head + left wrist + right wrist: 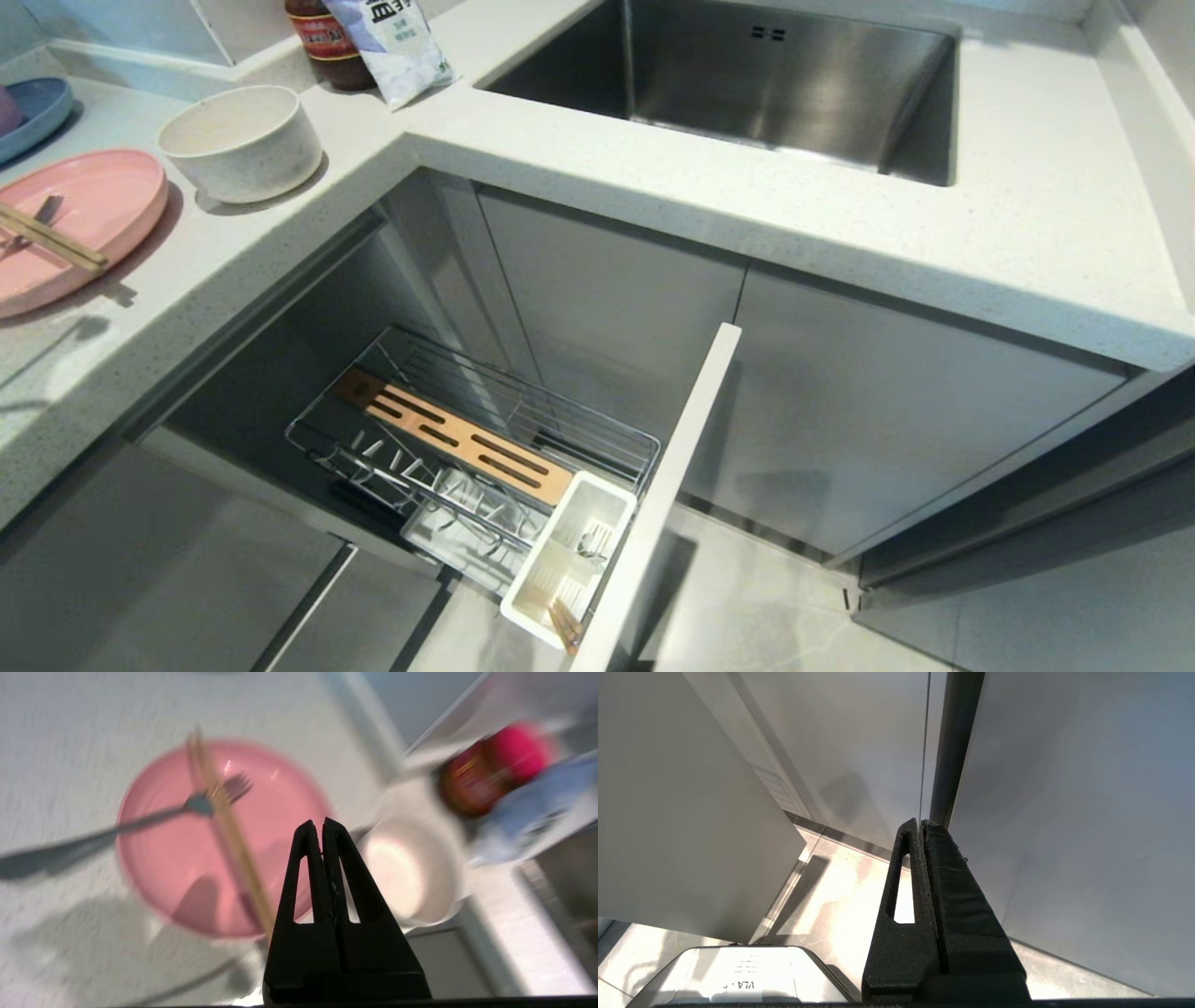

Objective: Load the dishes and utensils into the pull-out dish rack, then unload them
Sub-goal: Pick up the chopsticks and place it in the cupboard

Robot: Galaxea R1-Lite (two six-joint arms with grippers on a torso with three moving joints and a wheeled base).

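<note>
The pink plate [103, 201] lies on the counter at the far left, with the chopsticks [51, 238] across it. The off-white speckled bowl [241, 142] stands just behind the plate. Below the counter the pull-out dish rack [597, 439] is drawn out, showing its wooden strip [457, 437], white cutlery box [569, 555] and white front panel [667, 495]. My left gripper [322, 823] hovers shut and empty over the counter, pointing between the plate [168, 868] and the bowl [411, 868]. A fork [140, 821] and the chopsticks [229, 826] lie crossed on the plate. My right gripper [921, 823] hangs shut beside the cabinet fronts. Neither arm shows in the head view.
A steel sink [747, 75] is set into the counter at the back right. A dark bottle [327, 42] and a white bag [397, 47] stand at the corner behind the bowl. A blue plate [33, 112] sits at the far left edge. Grey cabinet doors flank the rack.
</note>
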